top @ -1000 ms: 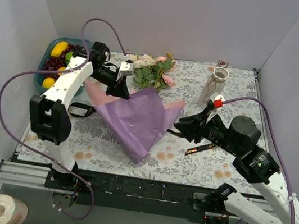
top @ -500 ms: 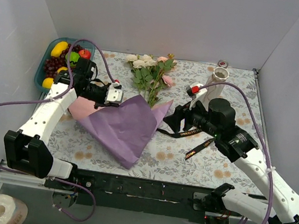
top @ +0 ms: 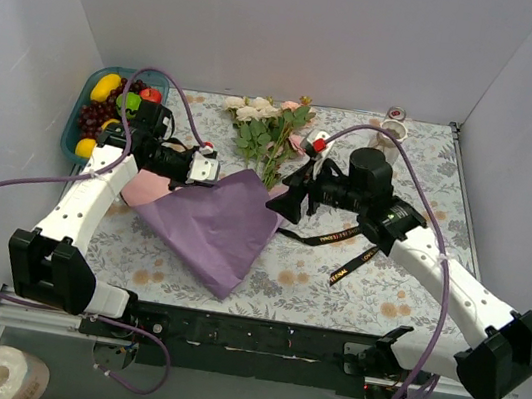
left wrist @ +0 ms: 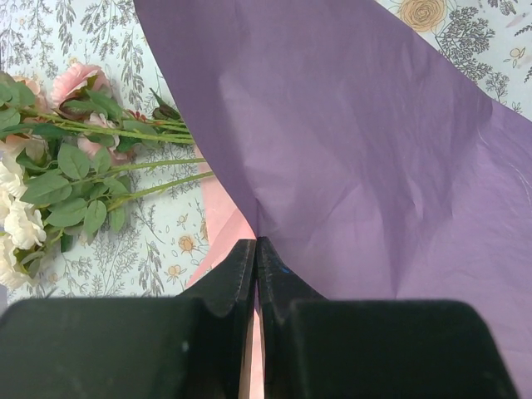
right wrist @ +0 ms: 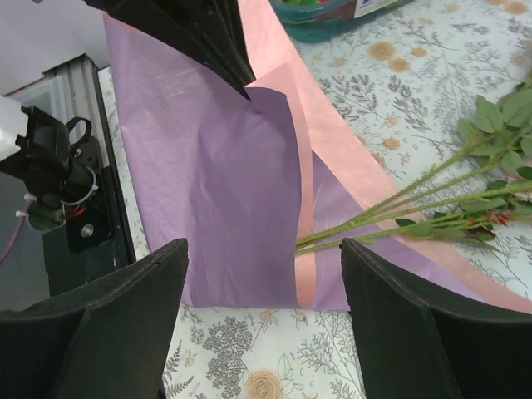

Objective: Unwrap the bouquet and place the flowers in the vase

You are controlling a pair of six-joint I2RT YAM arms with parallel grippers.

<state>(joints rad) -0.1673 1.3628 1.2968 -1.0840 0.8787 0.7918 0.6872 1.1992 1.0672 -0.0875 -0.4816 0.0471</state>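
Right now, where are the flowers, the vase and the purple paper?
flowers (top: 256, 113), top view, on the white blooms.
vase (top: 392, 130), top view, on its flared rim.
purple paper (left wrist: 357, 150), left wrist view, on its creased middle.

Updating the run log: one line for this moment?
left fingers: shut on paper | right fingers: open near flowers | vase: no flowers yet

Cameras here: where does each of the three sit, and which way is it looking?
Top external: high behind the arm bases, looking down at the table; both arms show.
Left wrist: on the left gripper, shut on the purple paper, flowers beside.
Right wrist: behind the open right gripper, facing flower stems.
All three share paper and flowers.
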